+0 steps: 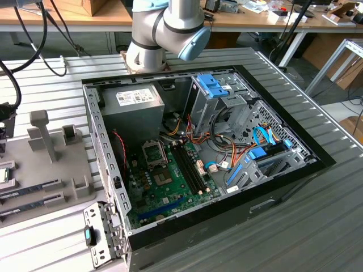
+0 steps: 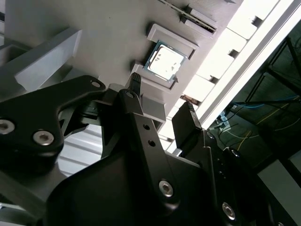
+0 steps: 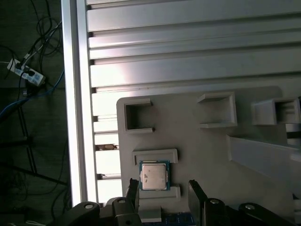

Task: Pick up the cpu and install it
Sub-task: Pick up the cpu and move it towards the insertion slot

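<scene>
Cpu (image 3: 154, 175) (image 2: 164, 61), spread gripper (image 3: 163, 188) (image 2: 162, 93) in both wrist views, motherboard (image 1: 164, 175), exterior view

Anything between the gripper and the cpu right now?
Nothing visible. In the first wrist view the cpu lies uncovered in its grey holder, with the open gripper facing it. Only the holder's low lips border two of its edges.

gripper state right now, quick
Gripper: open, holding nothing; the cpu lies in its grey holder, not gripped.
</scene>
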Robot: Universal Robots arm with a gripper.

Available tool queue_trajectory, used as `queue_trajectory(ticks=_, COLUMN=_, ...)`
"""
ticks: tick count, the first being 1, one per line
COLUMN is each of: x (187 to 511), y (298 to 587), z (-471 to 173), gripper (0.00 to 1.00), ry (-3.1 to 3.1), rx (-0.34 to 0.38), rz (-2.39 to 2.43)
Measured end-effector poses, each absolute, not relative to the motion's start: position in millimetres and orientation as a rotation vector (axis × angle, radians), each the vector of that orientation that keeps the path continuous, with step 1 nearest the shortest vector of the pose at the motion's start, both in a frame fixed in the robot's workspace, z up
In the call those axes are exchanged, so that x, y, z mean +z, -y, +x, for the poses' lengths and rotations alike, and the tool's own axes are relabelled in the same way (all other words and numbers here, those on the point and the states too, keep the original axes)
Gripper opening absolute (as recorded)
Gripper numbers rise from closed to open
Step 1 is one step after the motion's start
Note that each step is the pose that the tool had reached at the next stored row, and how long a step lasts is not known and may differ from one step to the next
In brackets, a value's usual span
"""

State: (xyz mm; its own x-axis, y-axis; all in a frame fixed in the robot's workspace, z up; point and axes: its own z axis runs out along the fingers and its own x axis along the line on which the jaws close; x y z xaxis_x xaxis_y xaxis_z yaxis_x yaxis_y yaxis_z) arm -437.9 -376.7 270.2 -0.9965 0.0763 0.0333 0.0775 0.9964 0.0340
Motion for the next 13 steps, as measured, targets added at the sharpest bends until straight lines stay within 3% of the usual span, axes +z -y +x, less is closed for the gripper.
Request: queue_trajectory(ticks=13, x=266.6, y=376.7, z=-437.9, gripper=0.54, ry=3.107, rx=-0.055, rz=-0.120)
